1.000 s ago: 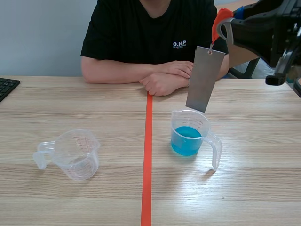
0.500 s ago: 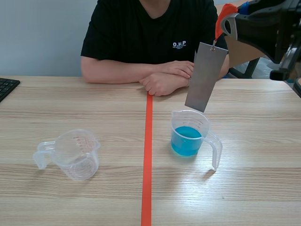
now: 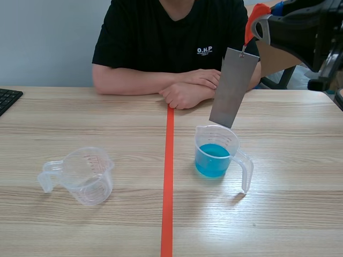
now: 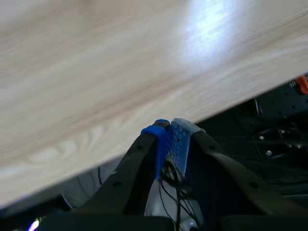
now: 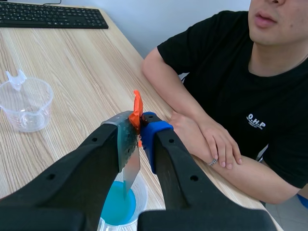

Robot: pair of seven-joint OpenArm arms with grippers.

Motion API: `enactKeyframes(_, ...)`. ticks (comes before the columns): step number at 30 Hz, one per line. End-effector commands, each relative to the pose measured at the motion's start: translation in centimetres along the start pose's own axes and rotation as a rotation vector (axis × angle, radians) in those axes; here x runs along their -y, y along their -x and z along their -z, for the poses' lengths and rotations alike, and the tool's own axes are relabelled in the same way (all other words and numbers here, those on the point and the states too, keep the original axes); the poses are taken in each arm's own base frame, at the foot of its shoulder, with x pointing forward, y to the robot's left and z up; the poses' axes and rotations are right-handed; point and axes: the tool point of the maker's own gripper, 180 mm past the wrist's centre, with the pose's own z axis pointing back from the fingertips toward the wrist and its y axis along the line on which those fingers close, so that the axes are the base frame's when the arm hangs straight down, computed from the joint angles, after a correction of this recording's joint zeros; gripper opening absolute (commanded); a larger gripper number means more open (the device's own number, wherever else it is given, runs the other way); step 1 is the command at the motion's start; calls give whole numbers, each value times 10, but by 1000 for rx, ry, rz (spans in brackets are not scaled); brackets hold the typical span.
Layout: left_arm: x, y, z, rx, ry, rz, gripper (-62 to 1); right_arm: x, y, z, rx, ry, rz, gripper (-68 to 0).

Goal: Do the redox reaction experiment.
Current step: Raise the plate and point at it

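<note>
A grey metal plate (image 3: 233,87) hangs tilted from an orange-red tag (image 3: 253,21). My right gripper (image 3: 257,24), raised at the far right, is shut on that tag. The plate's lower edge hovers just above a clear measuring cup (image 3: 217,152) holding blue liquid (image 3: 213,159). In the right wrist view the plate (image 5: 129,153) hangs between my fingers over the blue liquid (image 5: 117,203), with the tag (image 5: 136,111) pinched at the tips. An empty clear measuring cup (image 3: 83,175) stands at the left. My left gripper (image 4: 169,130) is shut on nothing, over the table edge.
A person in a black shirt sits across the table with folded arms (image 3: 177,85) resting near the tape line (image 3: 168,176). A black keyboard (image 3: 7,98) lies at the far left edge.
The right gripper and the hanging plate shifted slightly; the plate's lower edge stays just above the blue cup's rim.
</note>
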Motion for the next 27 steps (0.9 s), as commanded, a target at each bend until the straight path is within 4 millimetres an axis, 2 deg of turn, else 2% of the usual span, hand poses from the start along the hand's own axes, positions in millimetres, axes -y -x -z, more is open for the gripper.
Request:
enactKeyframes(1,-4,-18,2,68,50,52,-569,2,-11,-1,30,-1,-22,-658)
enactKeyframes(8,-37,-82,30,231,116,198,-569,2,-11,-1,30,-1,-22,-658)
enactKeyframes(15,-31,-163,50,449,257,318,-569,2,-11,-1,30,-1,-22,-658)
enactKeyframes(18,-21,-184,65,485,278,373,-569,2,-11,-1,30,-1,-22,-658)
enactKeyframes(23,16,-207,93,521,331,450,-569,2,-11,-1,30,-1,-22,-658)
enactKeyframes(27,36,-224,118,554,320,462,-569,2,-11,-1,30,-1,-22,-658)
